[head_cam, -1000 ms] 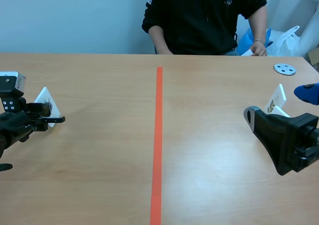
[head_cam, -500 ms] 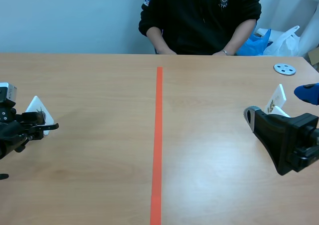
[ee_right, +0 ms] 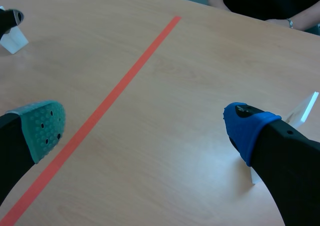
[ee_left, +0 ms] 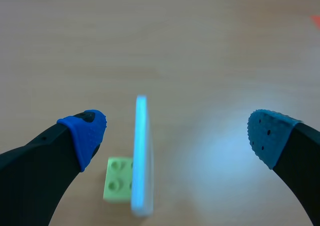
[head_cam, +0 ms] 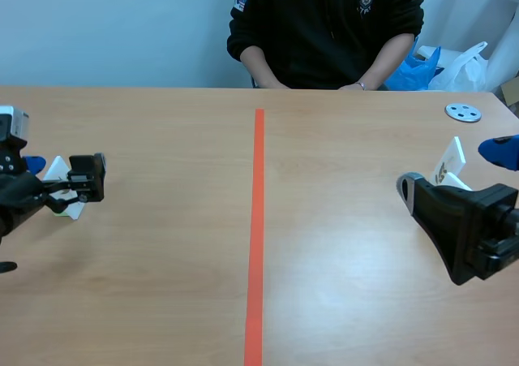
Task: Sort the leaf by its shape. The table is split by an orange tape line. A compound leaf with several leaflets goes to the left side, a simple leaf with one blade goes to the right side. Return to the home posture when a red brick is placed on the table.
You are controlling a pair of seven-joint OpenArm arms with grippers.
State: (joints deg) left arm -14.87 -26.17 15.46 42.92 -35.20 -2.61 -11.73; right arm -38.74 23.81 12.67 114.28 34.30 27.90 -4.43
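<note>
so the left gripper point(ee_left: 177, 136) is spread wide and has hold of nothing, its blue pads point(ee_left: 85, 133) standing off on either side of the leaf card point(ee_left: 140, 156), which is upright on its little green brick point(ee_left: 118, 179) close to the left edge of the tabletop point(head_cam: 162, 285), well to the left of the orange tape line point(head_cam: 257, 220). From the wrist view the card is edge-on and sits nearer one finger than the other, not touching either as far as I can tell. Can't read the leaf on it from any angle, so no idea if it's compound or simple. My guess is the card is parked on the left side and the job now is getting the fingers clear of it. If so, I'd keep them fully spread and pull straight back along the card's plane, no sideways drift, because the nearer pad could clip that thin card and tip it off balance. The right gripper point(ee_right: 146, 128) is also wide apart with nothing in it, low near the right edge, with a second white card point(head_cam: 448, 163) just beside it. No red brick anywhere on the table that I can see, so no reason to head home yet
</note>
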